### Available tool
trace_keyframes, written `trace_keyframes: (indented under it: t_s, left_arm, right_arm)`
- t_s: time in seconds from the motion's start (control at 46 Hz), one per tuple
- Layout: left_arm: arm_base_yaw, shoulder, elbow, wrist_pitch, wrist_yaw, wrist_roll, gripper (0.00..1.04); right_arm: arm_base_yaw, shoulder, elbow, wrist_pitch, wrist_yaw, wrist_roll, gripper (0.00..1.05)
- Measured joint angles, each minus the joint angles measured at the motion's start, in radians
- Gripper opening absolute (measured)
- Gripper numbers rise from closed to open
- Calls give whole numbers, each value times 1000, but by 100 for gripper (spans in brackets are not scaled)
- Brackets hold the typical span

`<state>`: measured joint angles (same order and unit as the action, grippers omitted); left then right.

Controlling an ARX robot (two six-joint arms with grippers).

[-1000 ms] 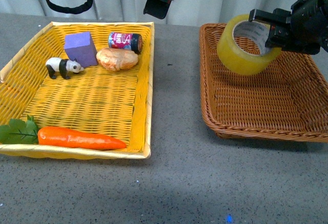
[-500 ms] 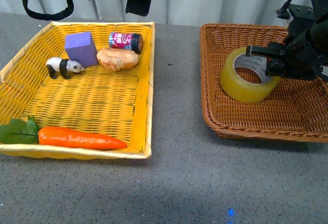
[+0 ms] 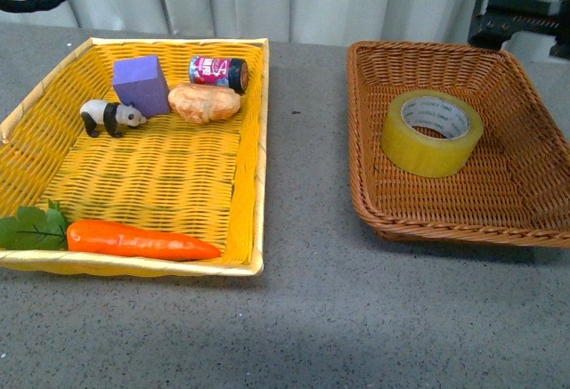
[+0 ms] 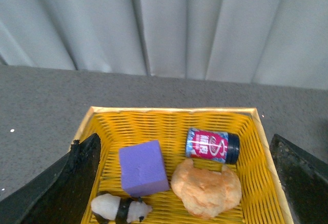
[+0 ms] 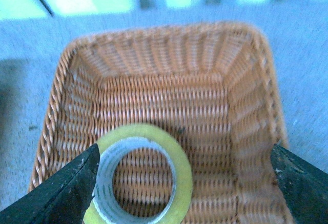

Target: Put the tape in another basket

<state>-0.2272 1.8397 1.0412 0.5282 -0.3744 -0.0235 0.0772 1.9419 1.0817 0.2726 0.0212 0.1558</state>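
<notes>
Since the wide roll of translucent yellow tape [image 3: 432,133] lies flat inside the dark brown woven wicker basket [image 3: 517,184], the front view suggests the placing is done. From the left wrist, the left fingers [image 4: 77,183] are spread and empty. From the right wrist, the right fingers [image 5: 66,188] stand spread above that basket, clear of the tape; only withdrawal seems needed.

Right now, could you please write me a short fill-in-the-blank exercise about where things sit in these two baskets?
1. The tape lies flat inside the ___ wicker basket.
2. The carrot lies in the ___ woven basket.
3. The purple block stands next to a black-and-white toy ___.
Missing words: brown; yellow; panda.
</notes>
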Motion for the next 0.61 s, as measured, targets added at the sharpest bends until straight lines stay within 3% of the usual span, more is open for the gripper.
trace_keyframes:
  t_s: [0.13,0.196,0.239,0.37,0.522,0.565,0.609]
  left_arm:
    - [33,-45,-140,280,161,8,82]
    - [52,-129,-284,413,203,12,67]
    - [62,-195,-367,439,213,13,58]
    - [81,-362,-546,456,231,14,35]
    - [104,-452,-657,467,254,15,13]
    - [113,-483,-694,468,263,15,4]
    - [122,-516,-728,468,274,16,4]
  right_arm:
    - [-2,-66,-228,510,46,-94,79]
    - [-11,-150,-424,777,36,-127,64]
    - [-21,-224,-529,868,31,-136,55]
    - [-72,-442,-748,899,-11,-149,32]
    - [-77,-550,-853,872,-16,-152,12]
    - [-77,-592,-881,856,-18,-152,2]
    - [-77,-631,-904,840,-18,-155,1]
